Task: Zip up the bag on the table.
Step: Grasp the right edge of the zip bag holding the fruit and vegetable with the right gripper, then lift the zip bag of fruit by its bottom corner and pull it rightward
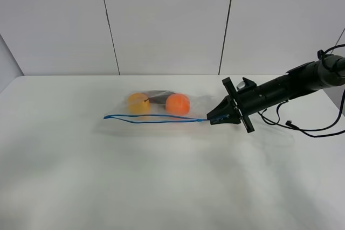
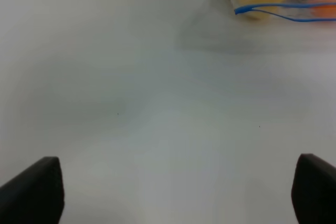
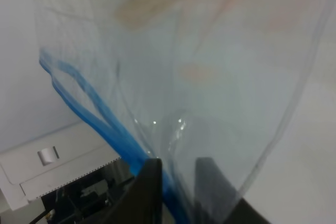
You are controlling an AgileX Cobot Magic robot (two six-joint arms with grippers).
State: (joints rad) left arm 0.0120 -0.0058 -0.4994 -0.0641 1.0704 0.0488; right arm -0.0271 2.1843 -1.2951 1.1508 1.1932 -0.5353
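The clear bag (image 1: pixel 161 112) lies on the white table (image 1: pixel 161 181), with a yellow fruit (image 1: pixel 138 103) and an orange fruit (image 1: pixel 177 104) inside. Its blue zipper strip (image 1: pixel 156 117) runs along the near edge, and its two sides stand apart at the left. My right gripper (image 1: pixel 210 118) is shut on the strip's right end. In the right wrist view the gripper (image 3: pixel 178 182) pinches the plastic and the blue strip (image 3: pixel 89 103). My left gripper (image 2: pixel 173 192) is open and empty over bare table, well short of the bag's left end (image 2: pixel 273 3). It is out of the exterior view.
A black cable (image 1: pixel 302 127) trails on the table in front of the right arm (image 1: pixel 291 84). A grey panelled wall (image 1: pixel 161 20) stands behind the table's far edge.
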